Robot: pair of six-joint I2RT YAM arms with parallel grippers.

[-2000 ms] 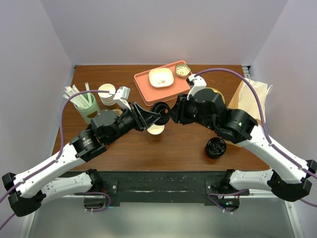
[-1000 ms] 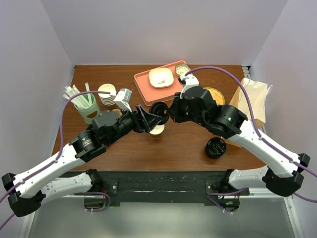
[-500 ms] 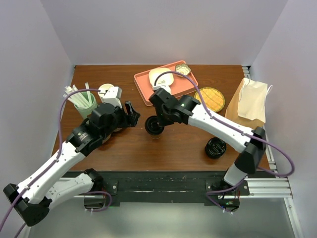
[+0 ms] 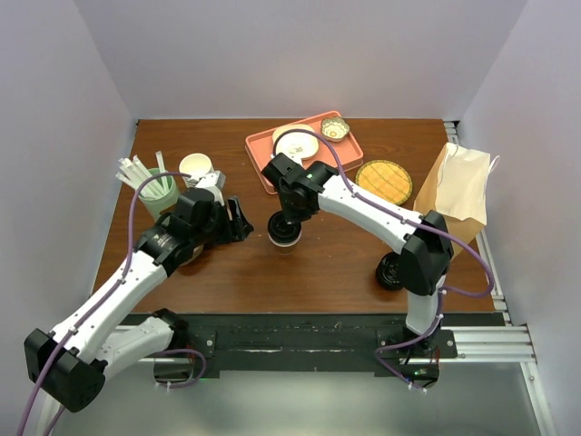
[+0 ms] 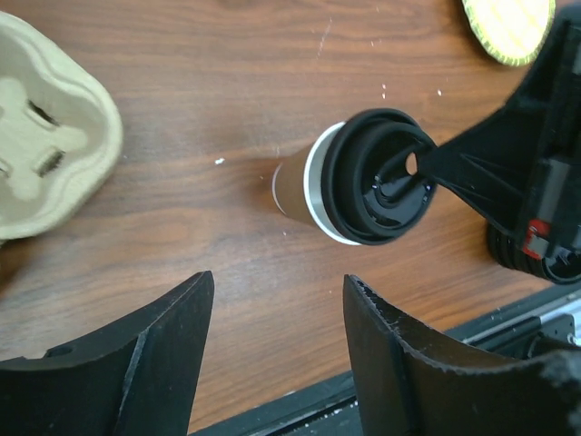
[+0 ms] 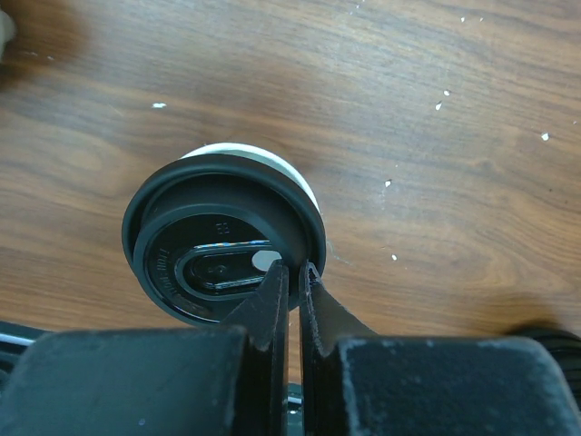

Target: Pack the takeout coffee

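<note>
cup: takeout coffee [image 4: 284, 232] upright mid-table [image 4: 336, 263], lid [image 6: 222, 245] on, well apart from the brown paper bag [image 4: 458, 186] at the right edge.
right gripper [image 6: 292, 272]: fingers pressed together, tips down on the lid's near rim, gripping nothing.
left gripper [image 5: 277, 309]: fingers spread, empty, cup near but not between them.
risk: nothing steadies the cup, so a sideways push from my closed tips likely tips or skids it.
risk 2: a half-seated lid could pop off when I lift.
</note>
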